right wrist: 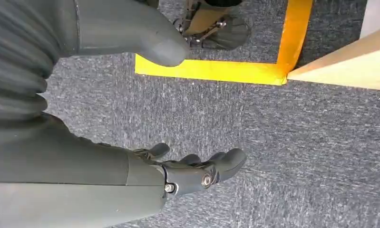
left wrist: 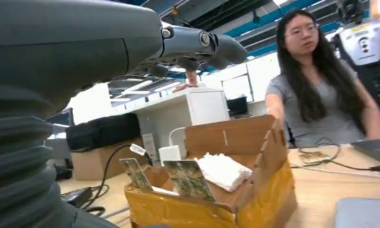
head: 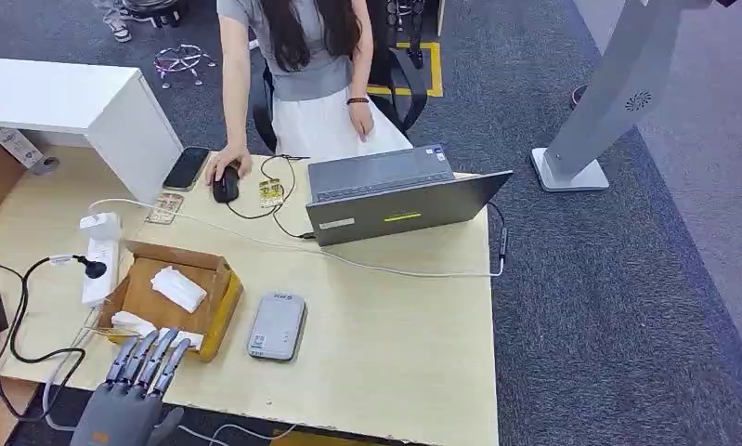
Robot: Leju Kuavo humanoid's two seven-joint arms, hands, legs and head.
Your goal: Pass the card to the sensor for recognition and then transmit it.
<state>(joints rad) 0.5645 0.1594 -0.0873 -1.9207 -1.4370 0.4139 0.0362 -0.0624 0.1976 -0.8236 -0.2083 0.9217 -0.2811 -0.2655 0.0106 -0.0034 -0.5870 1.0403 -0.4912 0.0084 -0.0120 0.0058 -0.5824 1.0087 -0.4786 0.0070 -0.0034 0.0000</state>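
Head view: a pale wooden surface (head: 395, 316) carries an open brown cardboard box (head: 220, 302) near its front left corner, with a flat grey rectangular sensor unit (head: 277, 326) lying just beside the box on its right. The left hand (head: 135, 386) hovers at the front edge of the surface, just in front of the box, its dark fingers (head: 153, 358) extended, apart and holding nothing. Left wrist view: two patterned green cards (left wrist: 190, 178) stand tilted against the inside of the box's near wall, beside a crumpled white tissue (left wrist: 223, 170) lying in the box. Farther back on the surface stand an open grey laptop (head: 395, 197), a black computer mouse (head: 225, 184) under a seated person's hand (head: 227, 167), a black smartphone (head: 187, 168) and a white power strip (head: 100, 255) with a black cable plugged in. Right wrist view: the right hand (right wrist: 192, 171) hangs over grey carpet (right wrist: 297, 142) marked with yellow tape (right wrist: 216, 70), its fingers (right wrist: 226, 161) open, only slightly curved and empty.
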